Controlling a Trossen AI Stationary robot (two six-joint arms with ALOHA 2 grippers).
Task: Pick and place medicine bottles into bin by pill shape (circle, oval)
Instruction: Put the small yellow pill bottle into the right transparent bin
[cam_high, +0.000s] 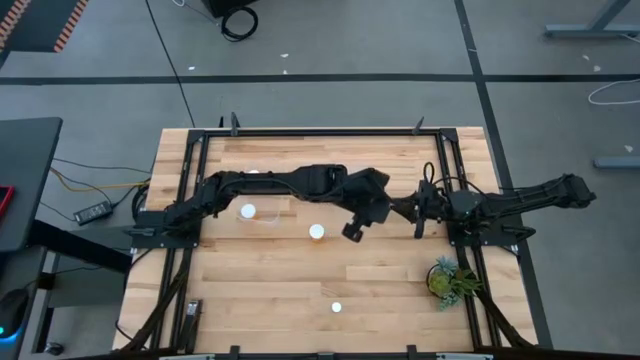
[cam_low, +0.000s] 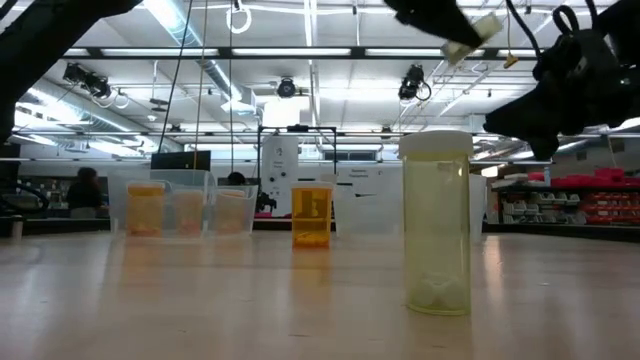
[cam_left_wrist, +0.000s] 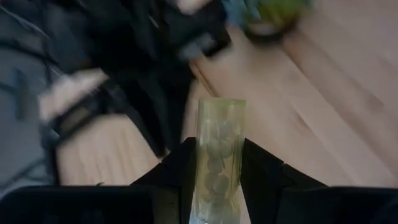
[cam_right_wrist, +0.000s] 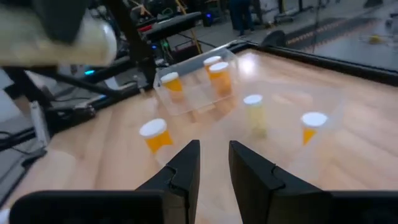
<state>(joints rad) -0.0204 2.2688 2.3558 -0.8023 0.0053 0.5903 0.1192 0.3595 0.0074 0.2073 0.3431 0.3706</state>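
My left gripper (cam_high: 352, 230) is shut on a pale translucent bottle (cam_left_wrist: 219, 155) with pills inside, held high above the table's middle; the low view shows it at the top (cam_low: 468, 38). My right gripper (cam_right_wrist: 214, 149) hangs empty near the table's right side (cam_high: 418, 222), its fingers a narrow gap apart. A pale bottle (cam_low: 437, 225) and an orange bottle (cam_low: 311, 215) stand on their bases on the table. White caps show in the high view (cam_high: 317, 232), (cam_high: 247, 211), (cam_high: 336, 308). My left gripper pinches the bottle's body (cam_left_wrist: 205, 163) between its two fingers, one on each side. The bottle lies along the fingers and sticks out past their tips. It is lifted clear of the table and tilted, its white cap end (cam_low: 487, 27) a little higher.
A clear bin (cam_right_wrist: 193, 93) holds three orange bottles. Another clear bin (cam_right_wrist: 323, 109) holds a pale bottle and an orange one. A further orange bottle (cam_right_wrist: 154, 134) stands on the table. A small green plant (cam_high: 447, 280) stands near the right front. A dark frame (cam_high: 330, 132) edges the table.
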